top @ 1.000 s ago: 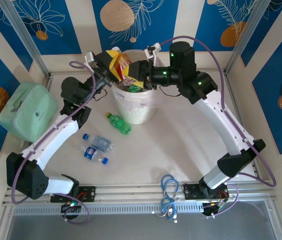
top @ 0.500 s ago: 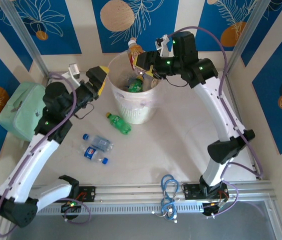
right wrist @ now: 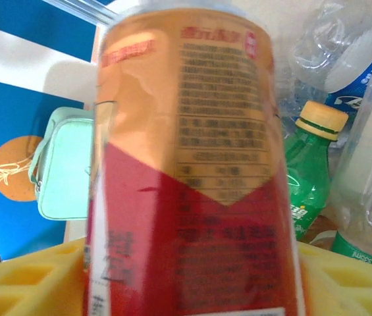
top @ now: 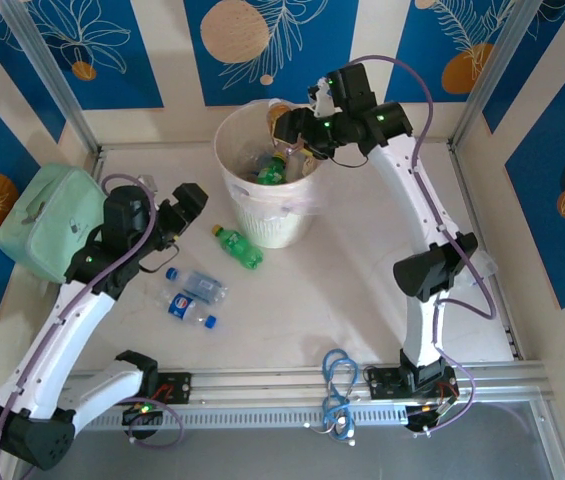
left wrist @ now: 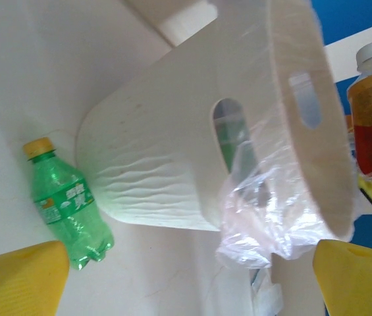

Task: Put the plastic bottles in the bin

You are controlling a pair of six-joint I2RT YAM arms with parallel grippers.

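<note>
While the right fingers (right wrist: 27,283) grip a red-labelled bottle (top: 280,113) above the far rim of the bin (top: 262,225), releasing is beginning now that it hangs over the opening. The left fingers (left wrist: 14,276) gape empty, left of the bin, near a green bottle (top: 237,246) on the table (top: 362,300).

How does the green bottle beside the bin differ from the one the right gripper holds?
The green bottle lies loose, yellow-capped; the held bottle is white-capped with a red-and-orange label. The green bottle is outside the bin; the held bottle hangs in the right gripper at its rim. Both are small plastic bottles.
</note>
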